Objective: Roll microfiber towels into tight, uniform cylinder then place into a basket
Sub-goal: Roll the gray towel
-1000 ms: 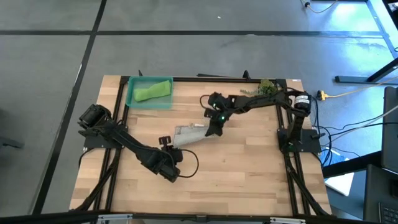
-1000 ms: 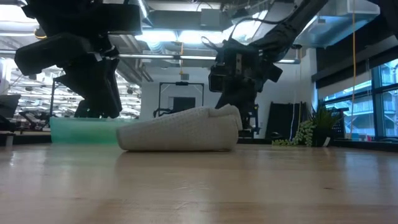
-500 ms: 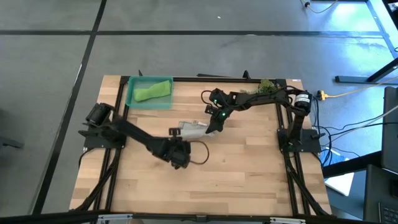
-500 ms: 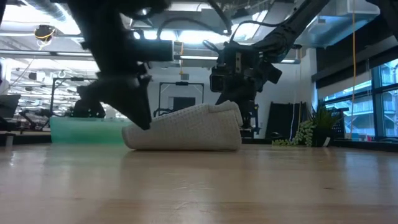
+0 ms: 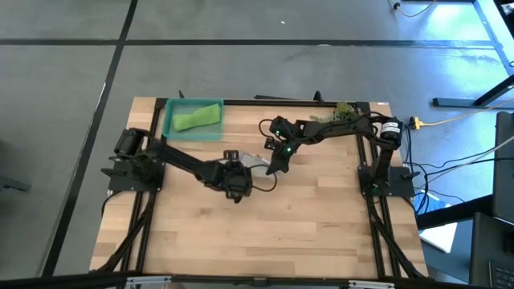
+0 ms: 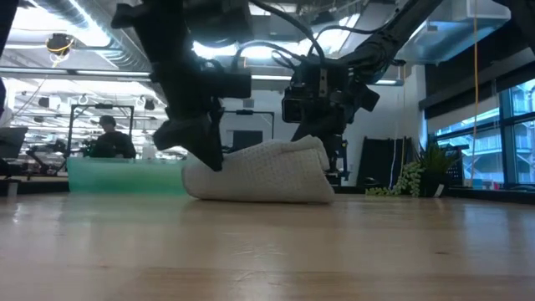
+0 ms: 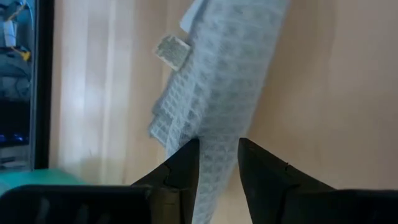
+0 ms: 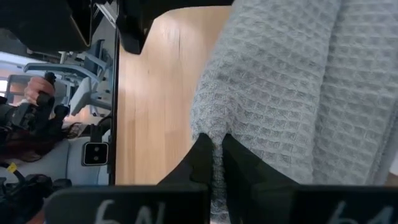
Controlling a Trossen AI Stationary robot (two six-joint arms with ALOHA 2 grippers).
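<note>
The pale grey towel (image 5: 254,164) lies loosely rolled on the table's middle; its underside rests on the wood (image 6: 259,194). My right gripper (image 5: 274,166) is shut on its right end. At the roll's left end (image 6: 196,171), my left gripper (image 5: 238,172) has its fingers a narrow gap apart, tips against the cloth. The lime green towel (image 5: 198,117) lies rolled in the teal basket (image 5: 173,131) at the far left. My left gripper touches the grey roll's left end (image 7: 205,134) with its fingertips (image 7: 186,163), slanting down from the table's left and near side. Cloth shows in the narrow gap; whether any lies between the fingers I cannot tell. The roll rests on the table. My right gripper pinches a fold of the grey towel at its right end (image 8: 214,138) between its two fingers. It comes slanting down from the table's far right. The underside of that end (image 6: 311,149) rests on the table, like the rest of the roll.
A leafy plant sprig (image 5: 344,112) lies at the far right edge. The basket (image 6: 117,174) stands behind and left of the roll. Bare wood stretches along the near half of the table (image 5: 281,233). A person (image 6: 109,138) sits in the room beyond.
My left gripper has swung from the near left of the table toward the far right, rolling as it went, and has met the grey roll's left end. That end has slid toward the table's right, so the roll looks shorter. The right end stays pinched in place.
</note>
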